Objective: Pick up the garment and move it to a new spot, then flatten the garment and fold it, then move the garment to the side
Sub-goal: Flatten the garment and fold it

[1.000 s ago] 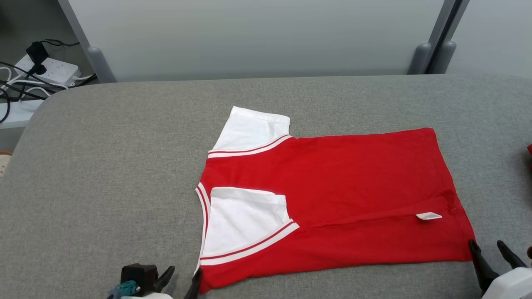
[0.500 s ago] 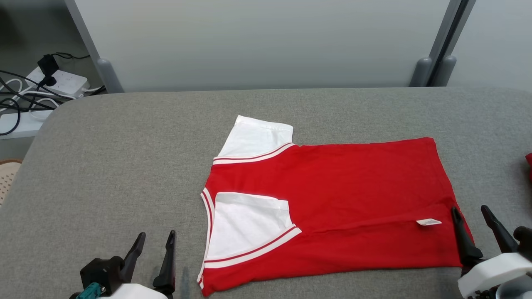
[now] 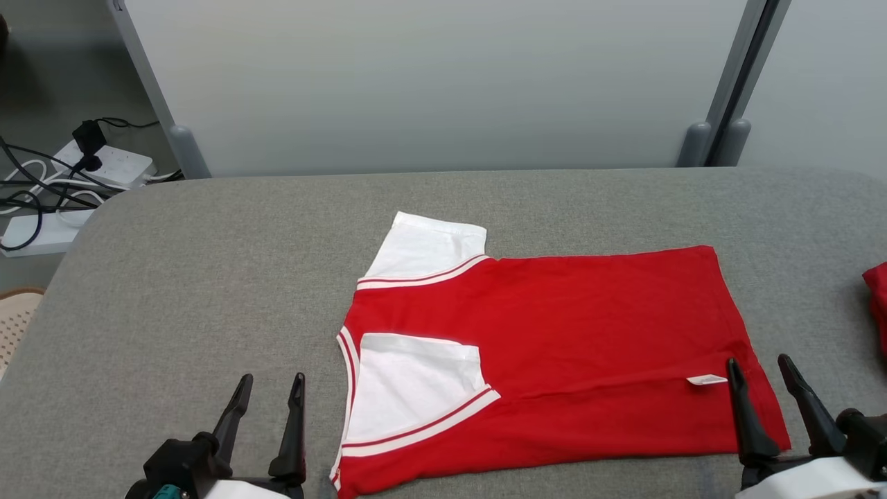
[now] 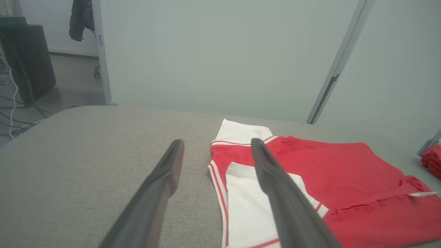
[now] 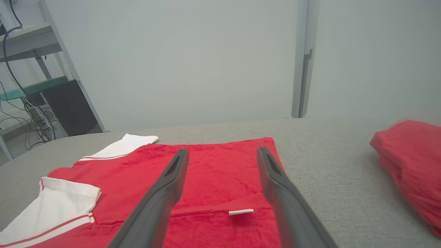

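In the head view, the garment [image 3: 554, 333], a red shirt with white sleeves, lies flat in the middle of the grey desk [image 3: 208, 277]. Its near long side seems folded over. The left pincer [image 3: 272, 381] stands open and empty above bare desk, just beside the collar end. The right pincer [image 3: 757, 362] is also open and empty, over the hem corner near the white label [image 3: 707, 379].

In the left wrist view, the near sleeve [image 4: 248, 206] lies partly behind the right finger.

In the right wrist view, the label lies between the fingers, and another red cloth [image 5: 410, 165] lies well apart.

The shirt looks light, soft and limp, so I judge it will sag. It is best to pinch both layers at the two near corners.
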Available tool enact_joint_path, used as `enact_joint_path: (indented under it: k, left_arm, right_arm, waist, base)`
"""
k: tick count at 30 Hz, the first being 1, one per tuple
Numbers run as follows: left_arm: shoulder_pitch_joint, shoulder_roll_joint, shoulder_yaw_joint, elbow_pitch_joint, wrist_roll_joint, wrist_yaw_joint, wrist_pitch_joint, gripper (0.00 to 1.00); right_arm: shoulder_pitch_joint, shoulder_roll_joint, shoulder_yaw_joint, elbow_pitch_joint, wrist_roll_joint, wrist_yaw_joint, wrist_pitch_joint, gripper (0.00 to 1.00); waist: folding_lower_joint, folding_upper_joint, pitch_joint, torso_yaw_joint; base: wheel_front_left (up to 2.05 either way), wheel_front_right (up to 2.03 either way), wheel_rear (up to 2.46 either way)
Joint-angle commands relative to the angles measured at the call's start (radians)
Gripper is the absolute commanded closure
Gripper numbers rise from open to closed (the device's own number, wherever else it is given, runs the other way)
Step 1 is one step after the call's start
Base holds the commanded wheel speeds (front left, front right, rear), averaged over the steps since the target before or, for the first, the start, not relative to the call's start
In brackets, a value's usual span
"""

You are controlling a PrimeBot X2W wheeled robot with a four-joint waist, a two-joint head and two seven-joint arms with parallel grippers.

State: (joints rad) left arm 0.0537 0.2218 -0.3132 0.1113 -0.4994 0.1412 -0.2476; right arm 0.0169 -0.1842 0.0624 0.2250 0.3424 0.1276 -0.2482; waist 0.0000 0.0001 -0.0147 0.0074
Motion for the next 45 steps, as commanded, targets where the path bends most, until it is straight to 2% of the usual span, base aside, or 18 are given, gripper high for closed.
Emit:
enact_joint_path:
  k: [1, 12, 19, 32, 40, 45]
  left_arm:
    - [-0.04, 0.003, 0.037, -0.02, 0.012, -0.006, -0.01, 0.0]
    - [-0.034, -0.021, 0.052, -0.012, 0.056, -0.018, -0.014, 0.0]
    - [-0.112, -0.026, 0.057, 0.038, 0.056, -0.024, -0.004, 0.0]
    - [-0.438, -0.036, 0.038, 0.199, 0.026, -0.072, 0.14, 0.0]
    - [-0.689, -0.054, 0.019, 0.378, 0.009, -0.111, 0.246, 0.0]
    - [-0.849, -0.07, 0.005, 0.519, 0.006, -0.115, 0.334, 0.0]
  right_arm:
    - [-0.003, -0.01, 0.009, -0.039, -0.009, 0.003, -0.013, 0.0]
    - [0.028, 0.005, 0.024, -0.073, -0.022, 0.003, -0.013, 0.0]
    - [0.016, -0.007, 0.035, -0.091, -0.019, 0.003, -0.014, 0.0]
    - [-0.029, -0.024, 0.041, -0.134, -0.012, 0.003, -0.014, 0.0]
    - [-0.074, -0.038, 0.041, -0.154, -0.012, 0.003, -0.014, 0.0]
    - [-0.104, -0.046, 0.048, -0.167, -0.013, 0.003, -0.014, 0.0]
  waist:
    - [0.0, -0.0001, -0.004, -0.003]
    - [0.0, -0.0001, -0.015, -0.022]
    - [0.0, -0.0001, 0.01, -0.039]
    - [0.0, -0.0001, 0.139, -0.069]
    - [0.0, -0.0001, 0.251, -0.084]
    - [0.0, -0.0001, 0.322, -0.092]
  base:
    - [0.0, 0.0, 0.0]
    - [0.0, 0.0, 0.0]
    - [0.0, 0.0, 0.0]
    - [0.0, 0.0, 0.0]
    - [0.0, 0.0, 0.0]
    - [0.0, 0.0, 0.0]
